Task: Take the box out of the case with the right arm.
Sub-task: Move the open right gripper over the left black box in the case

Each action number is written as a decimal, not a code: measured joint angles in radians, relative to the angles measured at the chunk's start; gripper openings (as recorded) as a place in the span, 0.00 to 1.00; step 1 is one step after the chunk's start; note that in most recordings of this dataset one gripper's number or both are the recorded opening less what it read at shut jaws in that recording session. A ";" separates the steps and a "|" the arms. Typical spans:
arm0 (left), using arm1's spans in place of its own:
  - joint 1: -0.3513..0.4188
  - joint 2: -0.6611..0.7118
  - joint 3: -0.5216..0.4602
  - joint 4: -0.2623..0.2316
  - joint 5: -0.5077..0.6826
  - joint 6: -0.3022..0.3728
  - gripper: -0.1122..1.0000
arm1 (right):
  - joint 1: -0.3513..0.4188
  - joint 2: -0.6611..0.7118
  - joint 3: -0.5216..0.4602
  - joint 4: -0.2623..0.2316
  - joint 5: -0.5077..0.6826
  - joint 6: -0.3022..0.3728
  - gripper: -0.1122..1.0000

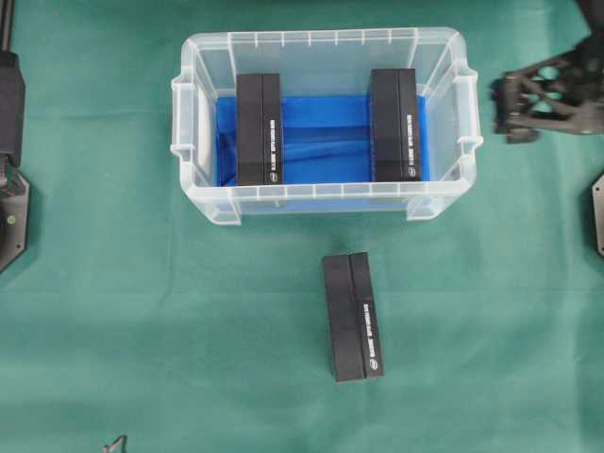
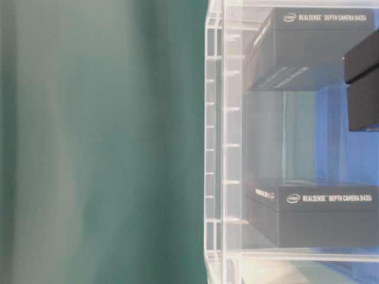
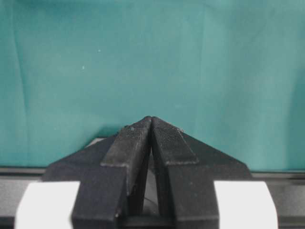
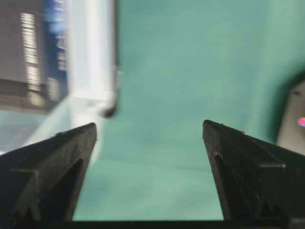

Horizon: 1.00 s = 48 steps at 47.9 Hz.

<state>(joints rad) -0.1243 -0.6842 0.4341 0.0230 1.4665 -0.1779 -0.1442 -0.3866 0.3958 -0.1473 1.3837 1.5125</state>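
The clear case (image 1: 321,38) with a blue floor stands at the back middle of the green table. Two black boxes stand in it, one at the left (image 1: 257,129) and one at the right (image 1: 394,125). A third black box (image 1: 352,316) lies on the cloth in front of the case. My right gripper (image 1: 505,111) hovers just outside the case's right side, open and holding nothing. In the right wrist view its jaws (image 4: 148,125) stand wide apart over bare cloth, with the case's corner (image 4: 90,57) blurred at the upper left. My left gripper (image 3: 151,119) is shut and empty.
The left arm (image 1: 9,104) stays at the table's left edge, far from the case. The table-level view shows the case's ribbed wall (image 2: 225,142) with both boxes (image 2: 314,47) (image 2: 314,213) behind it. Green cloth covers the whole table.
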 measured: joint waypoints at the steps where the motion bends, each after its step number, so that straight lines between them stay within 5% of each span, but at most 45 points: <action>1: 0.000 -0.002 0.000 0.002 -0.002 0.000 0.10 | 0.002 0.020 -0.012 0.000 -0.009 -0.002 0.89; 48: 0.000 -0.002 0.000 0.000 0.005 0.000 0.10 | 0.020 0.718 -0.807 0.020 -0.048 -0.084 0.89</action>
<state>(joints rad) -0.1243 -0.6857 0.4341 0.0230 1.4711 -0.1779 -0.1243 0.3313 -0.4111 -0.1273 1.3361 1.4281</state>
